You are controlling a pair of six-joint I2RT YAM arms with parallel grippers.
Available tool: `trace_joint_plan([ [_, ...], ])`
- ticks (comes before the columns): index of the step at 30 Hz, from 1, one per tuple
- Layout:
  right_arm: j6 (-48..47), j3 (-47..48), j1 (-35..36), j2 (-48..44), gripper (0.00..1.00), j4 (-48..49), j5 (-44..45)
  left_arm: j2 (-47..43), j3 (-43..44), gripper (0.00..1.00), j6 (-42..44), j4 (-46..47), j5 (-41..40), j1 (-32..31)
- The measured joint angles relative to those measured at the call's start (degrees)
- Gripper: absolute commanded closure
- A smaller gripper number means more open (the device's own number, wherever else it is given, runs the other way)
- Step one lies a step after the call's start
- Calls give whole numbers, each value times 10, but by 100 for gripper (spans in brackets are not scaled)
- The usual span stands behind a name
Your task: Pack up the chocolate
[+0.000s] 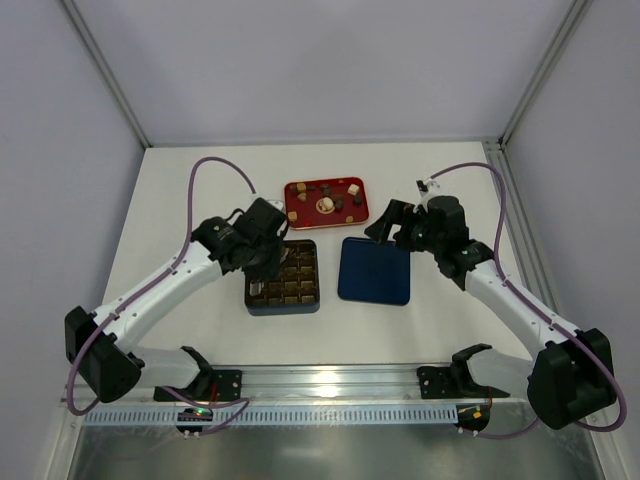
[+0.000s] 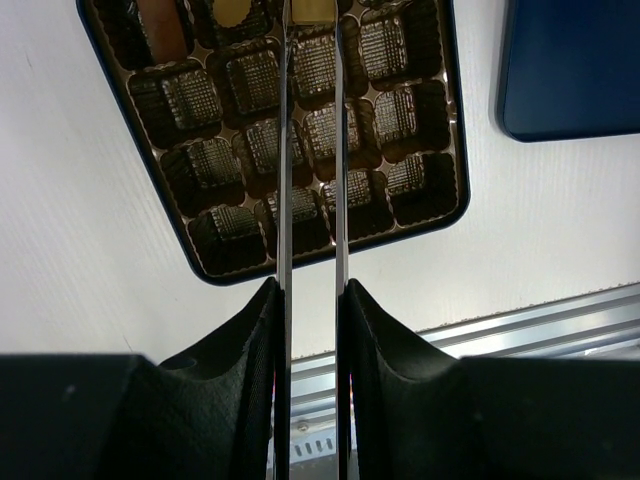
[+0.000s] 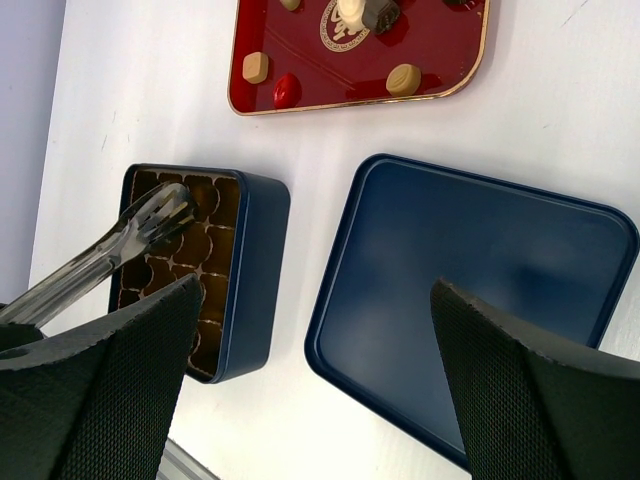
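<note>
Left tool point(image 2: 312, 300) grips tongs point(image 2: 284, 150) over box point(image 3: 255, 270); tray point(image 3: 300, 50) emblem point(image 3: 328, 30) unreadable.

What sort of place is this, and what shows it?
Probably a robotics lab cell: left arm and right arm mounted along an aluminium rail, plain walls enclosing the table, chocolates on a red tray.

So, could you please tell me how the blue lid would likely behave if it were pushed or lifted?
The blue lid looks like one rigid, shallow piece, so it probably keeps its shape. Lying flat on the white table, it would likely slide rather than tip. Its glossy finish and thin raised rim suggest a slippery, narrow hold.
</note>
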Motion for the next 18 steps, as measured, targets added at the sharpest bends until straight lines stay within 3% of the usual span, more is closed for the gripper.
trace_joint_plan([
  [10,2,0,0,4,5,4,0,15,0,55,1,2,-13,-3],
  [18,3,0,1,8,5,5,-1,24,13,53,1,-2,-22,-3],
])
